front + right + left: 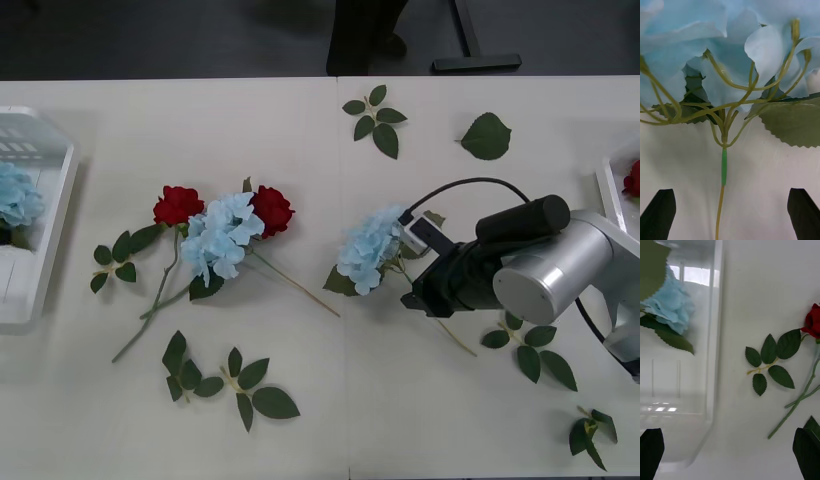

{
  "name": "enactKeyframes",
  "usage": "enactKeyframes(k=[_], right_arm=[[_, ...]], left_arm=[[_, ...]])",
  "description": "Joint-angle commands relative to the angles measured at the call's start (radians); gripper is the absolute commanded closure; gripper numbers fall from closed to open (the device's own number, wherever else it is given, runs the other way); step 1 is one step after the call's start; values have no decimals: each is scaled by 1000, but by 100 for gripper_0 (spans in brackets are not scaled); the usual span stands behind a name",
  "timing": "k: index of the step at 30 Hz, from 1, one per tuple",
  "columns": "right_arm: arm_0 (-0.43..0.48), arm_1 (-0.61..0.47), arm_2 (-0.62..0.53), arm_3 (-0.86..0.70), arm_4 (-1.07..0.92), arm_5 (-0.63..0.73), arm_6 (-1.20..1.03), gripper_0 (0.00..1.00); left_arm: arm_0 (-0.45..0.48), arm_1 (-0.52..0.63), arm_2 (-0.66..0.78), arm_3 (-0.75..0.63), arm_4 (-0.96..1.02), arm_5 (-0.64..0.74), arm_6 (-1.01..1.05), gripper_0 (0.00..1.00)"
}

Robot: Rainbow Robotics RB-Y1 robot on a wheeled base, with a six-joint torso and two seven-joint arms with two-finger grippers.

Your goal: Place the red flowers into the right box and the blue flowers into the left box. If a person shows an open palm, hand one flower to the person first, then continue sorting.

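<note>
Two roses [178,205] are lying either side of a hydrangea [220,236] left of centre on the tabletop [300,420]. Another hydrangea [368,248] is lying just left of the right hand [415,290]. The left box [40,250] is holding one more [18,195].

Two red roses [178,205] flanking a blue hydrangea [220,236] mid-table; another hydrangea [368,247] just right; one [18,195] inside left box [55,215].

The right arm [545,275] is a stout silver-grey cylinder with a rounded end cap, joined to a matt black wrist section. A black tube-shaped part sits along its top, and a thin black cable loops from the wrist over to a small black-and-white module near the tip. In both wrist views the fingers [658,213] show as plain black wedges with angled tips [651,448].
</note>
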Motion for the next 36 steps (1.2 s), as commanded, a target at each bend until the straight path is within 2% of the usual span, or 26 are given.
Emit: enactKeyframes(k=[1,7,10,14,15,18,30,36], right_arm=[[-28,62,4,41,46,5,-28,13],[-45,98,6,83,83,5,-30,14],[-48,107,6,92,96,5,-33,31],[-49,124,6,100,121,5,-41,65],[-49,127,4,98,129,4,-42,79],[-49,131,4,98,141,1,-51,100],[-65,110,17,95,127,-50,-88,100],[-91,73,-124,34,-33,-55,-65,100]], left_arm=[[-129,-67,-101,-24,-88,-3,-46,0],[-219,-155,-239,-13,-210,-1,-33,0],[-250,-201,-305,-5,-285,-1,-29,0],[-320,-250,-417,52,-360,-1,-27,0],[-343,-257,-446,70,-364,-3,-30,0],[-385,-274,-503,108,-369,-1,-35,0],[-435,-342,-651,200,-456,-15,-59,0],[-484,-383,-690,294,-483,-34,-76,0]])
